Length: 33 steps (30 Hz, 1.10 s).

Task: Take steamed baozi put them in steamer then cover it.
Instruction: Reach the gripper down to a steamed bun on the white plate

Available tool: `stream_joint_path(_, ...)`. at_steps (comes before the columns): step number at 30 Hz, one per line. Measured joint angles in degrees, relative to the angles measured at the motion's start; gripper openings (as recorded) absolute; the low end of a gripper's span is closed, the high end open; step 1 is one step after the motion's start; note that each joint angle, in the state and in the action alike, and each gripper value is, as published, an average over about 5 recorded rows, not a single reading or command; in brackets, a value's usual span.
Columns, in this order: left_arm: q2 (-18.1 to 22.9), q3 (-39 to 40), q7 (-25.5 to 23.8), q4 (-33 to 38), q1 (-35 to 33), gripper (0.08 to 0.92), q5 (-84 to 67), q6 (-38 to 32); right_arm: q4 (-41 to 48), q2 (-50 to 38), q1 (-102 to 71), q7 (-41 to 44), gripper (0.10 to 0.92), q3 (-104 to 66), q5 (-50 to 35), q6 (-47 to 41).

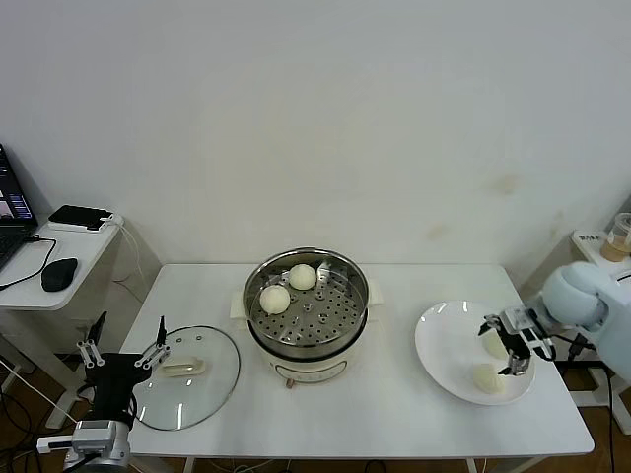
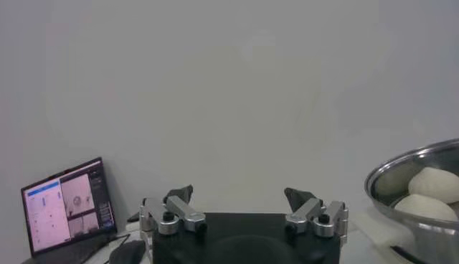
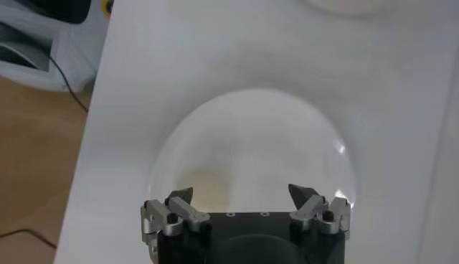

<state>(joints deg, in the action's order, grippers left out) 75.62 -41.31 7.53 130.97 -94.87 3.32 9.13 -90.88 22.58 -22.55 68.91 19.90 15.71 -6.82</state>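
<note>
The steamer (image 1: 306, 313) stands mid-table with two steamed baozi (image 1: 274, 298) (image 1: 303, 277) on its perforated tray. Its rim (image 2: 412, 168) and both buns show in the left wrist view. Two more baozi (image 1: 493, 341) (image 1: 487, 378) lie on the white plate (image 1: 444, 340) at the right. My right gripper (image 1: 501, 345) (image 3: 242, 194) hangs open over the plate, its fingers on either side of the farther bun (image 3: 204, 188). The cover (image 1: 187, 376) lies flat on the table at the left. My left gripper (image 1: 123, 350) (image 2: 240, 195) is open and empty beside the cover, at the table's left edge.
A side desk at the far left holds a laptop (image 2: 64, 204), a mouse (image 1: 59, 272) and a black box (image 1: 81, 216). A small stand with a cup (image 1: 620, 236) is at the far right. The wall runs close behind the table.
</note>
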Motion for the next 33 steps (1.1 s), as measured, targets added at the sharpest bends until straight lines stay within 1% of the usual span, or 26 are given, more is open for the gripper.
stream_joint_path(11, 0.4, 0.0, 0.0, 0.1, -0.4, 0.823, 0.5, 0.0, 2.7, 1.9, -6.1, -2.5, 0.823, -4.6, 4.1, 0.0)
stream_joint_path(25, 0.7, 0.1, 0.0, -0.2, -0.2, 0.823, 0.7, 0.0, 6.5, 5.1, -7.8, -4.2, 0.82, -4.6, 5.9, -0.8)
stream_joint_path(33, 0.8, 0.2, 0.0, -0.2, -0.2, 0.823, 0.8, 0.0, 7.7, 6.6, -7.8, -4.6, 0.759, -3.8, 6.0, -1.6)
